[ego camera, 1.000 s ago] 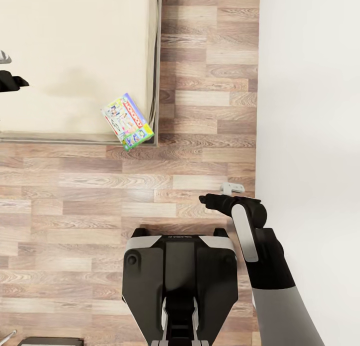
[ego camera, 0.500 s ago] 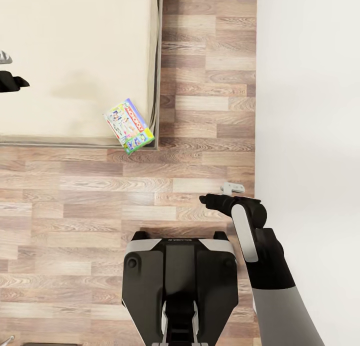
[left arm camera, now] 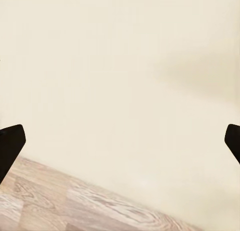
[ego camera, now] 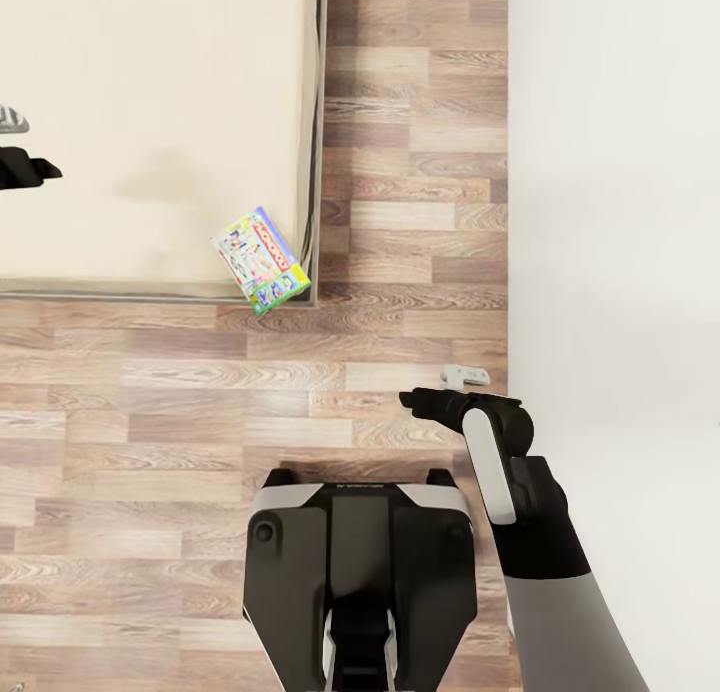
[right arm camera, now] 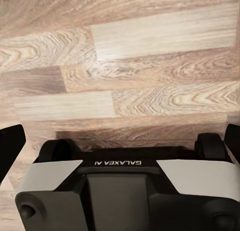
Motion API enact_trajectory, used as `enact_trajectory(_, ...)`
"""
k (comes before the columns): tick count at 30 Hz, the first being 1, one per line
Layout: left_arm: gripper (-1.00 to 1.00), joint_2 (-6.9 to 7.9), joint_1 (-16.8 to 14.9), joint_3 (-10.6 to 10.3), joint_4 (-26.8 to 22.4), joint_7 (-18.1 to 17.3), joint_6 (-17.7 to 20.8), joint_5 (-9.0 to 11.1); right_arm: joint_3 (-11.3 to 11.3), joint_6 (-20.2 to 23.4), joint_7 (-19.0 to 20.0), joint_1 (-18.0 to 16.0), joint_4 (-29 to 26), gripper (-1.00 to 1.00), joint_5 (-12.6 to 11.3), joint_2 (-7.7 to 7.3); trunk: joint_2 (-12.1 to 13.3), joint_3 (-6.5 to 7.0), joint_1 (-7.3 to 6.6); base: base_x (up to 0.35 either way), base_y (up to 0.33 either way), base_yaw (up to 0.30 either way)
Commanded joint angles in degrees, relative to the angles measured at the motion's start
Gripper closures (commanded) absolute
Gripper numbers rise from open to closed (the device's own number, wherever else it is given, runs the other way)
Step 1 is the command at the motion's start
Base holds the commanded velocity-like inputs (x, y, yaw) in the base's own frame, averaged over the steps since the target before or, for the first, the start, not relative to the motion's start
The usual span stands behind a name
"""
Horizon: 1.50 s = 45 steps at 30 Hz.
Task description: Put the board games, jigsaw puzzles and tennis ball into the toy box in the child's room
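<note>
Here, a board game (ego camera: pixel 260 260) sits at the bed (ego camera: pixel 150 122) corner; both grippers (left arm camera: pixel 120 141) (right arm camera: pixel 120 141) spread, ungrasping.

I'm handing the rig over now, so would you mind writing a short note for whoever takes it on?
Left tool: open, empty, over the bed.
Right tool: open, empty, over the floor by the robot base.
One board game lies at the bed's near corner, close to the edge.
Nothing is held; this game is not yet picked up.
Left: grasp it and carry it to the toy box; the other toys' state cannot be judged from here.
</note>
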Motion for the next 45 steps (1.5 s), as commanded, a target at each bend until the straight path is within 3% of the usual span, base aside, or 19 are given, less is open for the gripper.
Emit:
enact_trajectory(1,-1.0,0.0,0.04,0.11,-0.04,-0.33,0.25,-0.14,0.05,0.16,-0.6,-0.03,-0.04,-1.0,-0.57,0.01,-0.09,0.04,0.04,0.0,0.0,0.0)
enact_trajectory(14,-1.0,-0.07,0.73,0.1,-0.04,-0.32,0.17,-0.07,0.05,0.16,-0.6,-0.01,-0.04,-1.0,-0.55,0.01,-0.09,1.26,0.04,0.0,0.0,0.0)
enact_trajectory(33,-1.0,-0.05,6.64,0.12,-0.04,-0.15,-0.59,-0.16,-0.17,0.16,-0.6,-0.2,-0.04,-1.0,-0.52,0.01,-0.09,3.04,0.04,0.0,0.0,0.0)
enact_trajectory(45,-1.0,0.08,7.68,0.24,0.04,0.01,-0.47,-0.31,-0.24,0.16,-0.69,0.63,-0.04,-1.0,-0.46,0.01,-0.09,4.17,0.04,0.0,0.0,0.0)
